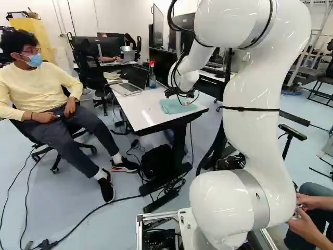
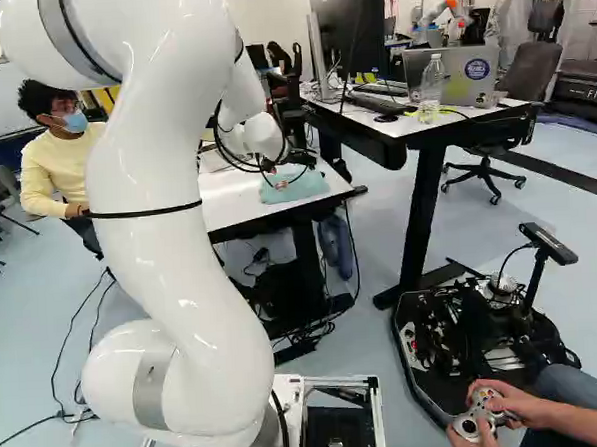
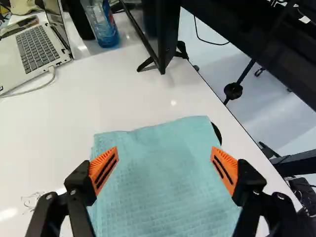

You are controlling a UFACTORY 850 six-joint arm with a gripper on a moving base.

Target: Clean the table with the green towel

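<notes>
In the left base view my gripper (image 1: pixel 179 94) hangs over the far table's near end, above the green towel (image 1: pixel 174 106). The same towel (image 2: pixel 299 186) shows on the tabletop in the right base view. The wrist view has the gripper (image 3: pixel 164 152) with its two orange-padded fingers wide apart and the towel (image 3: pixel 165 182) spread flat beneath and between them. Nothing is gripped. Whether the fingertips touch the cloth I cannot tell. On the white table (image 3: pixel 118 103), dark scribble marks (image 3: pixel 32 200) lie beside one finger, off the towel.
A laptop (image 3: pixel 39 47), a blue bottle (image 3: pixel 104 24) and a black monitor stand (image 3: pixel 160 39) stand on the table ahead of the towel. The table's edge runs close beside the towel. A second desk (image 2: pixel 413 122) stands nearby, and a black wheeled base (image 2: pixel 475 344) is on the floor.
</notes>
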